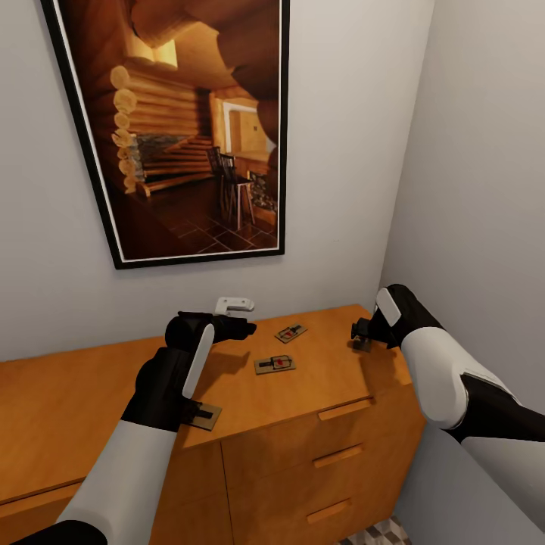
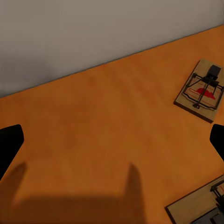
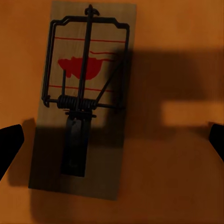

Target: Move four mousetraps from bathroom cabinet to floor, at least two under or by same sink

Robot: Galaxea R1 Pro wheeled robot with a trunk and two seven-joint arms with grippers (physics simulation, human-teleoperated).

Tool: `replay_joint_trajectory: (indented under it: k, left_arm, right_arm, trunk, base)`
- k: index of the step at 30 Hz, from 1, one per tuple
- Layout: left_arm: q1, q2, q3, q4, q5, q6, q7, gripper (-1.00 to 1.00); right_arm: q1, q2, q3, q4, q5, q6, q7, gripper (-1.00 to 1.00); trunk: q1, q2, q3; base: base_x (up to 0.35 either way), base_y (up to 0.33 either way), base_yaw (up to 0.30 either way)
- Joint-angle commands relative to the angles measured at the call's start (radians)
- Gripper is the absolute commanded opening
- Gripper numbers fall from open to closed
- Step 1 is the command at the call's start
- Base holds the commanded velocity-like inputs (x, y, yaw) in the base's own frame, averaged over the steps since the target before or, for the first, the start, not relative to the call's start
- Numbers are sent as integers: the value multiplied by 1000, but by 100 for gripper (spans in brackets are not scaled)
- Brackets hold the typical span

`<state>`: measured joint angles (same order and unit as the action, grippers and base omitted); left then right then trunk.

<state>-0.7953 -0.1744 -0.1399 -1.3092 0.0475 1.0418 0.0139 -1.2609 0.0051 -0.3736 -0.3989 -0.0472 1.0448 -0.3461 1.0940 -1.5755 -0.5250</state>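
Three small flat wooden mousetraps with black wire springs and red marks show on the orange-brown wooden cabinet top [image 1: 68,393] in the head view: one near the back wall [image 1: 291,332], one nearer the front at mid-top [image 1: 275,364], one partly hidden under the left forearm near the front edge [image 1: 203,415]; a fourth trap [image 3: 83,100] lies flat on the same orange wood directly below the right gripper in the right wrist view, crossed by dark shadow; in the head view that trap shows partly, just below the right gripper's fingers; right gripper hovers above the cabinet's right end, its black fingertips [image 3: 9,147] spread wide at either side of the wrist view, holding nothing; left gripper [image 1: 246,328] hovers over the cabinet top near the wall, just beside the back trap, fingers [image 2: 10,144] spread wide apart, empty; left wrist view has the back trap [image 2: 201,90] off to one side and a corner of a second trap [image 2: 198,210] at the frame edge; cabinet drawer fronts carry slim wooden handles [image 1: 345,409]; a small white bracket-like piece is part of the left gripper; large black-framed picture of a log-cabin interior [image 1: 193,121] hangs on the grey wall above; a sliver of cube-patterned floor tile [image 1: 375,534] shows at the cabinet's foot.
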Motion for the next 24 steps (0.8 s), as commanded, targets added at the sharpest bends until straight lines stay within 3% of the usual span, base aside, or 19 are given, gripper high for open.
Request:
replay_joint_trajectory:
  k: [1,2,24]
  left_arm:
    - [-1,0,0,-1,4,4,1,100]
    - [-1,0,0,-1,4,4,1,100]
    - [-1,0,0,-2,3,4,1,100]
  right_arm:
    - [0,1,-6,36,-14,2,-7,100]
    - [0,1,-7,41,-14,2,-7,-100]
    - [0,0,-1,80,-4,2,-13,-100]
  trunk:
    - [0,0,-1]
    - [0,0,-1]
    - [0,0,-1]
  base:
    - [0,0,0]
    - [0,0,0]
    - [0,0,0]
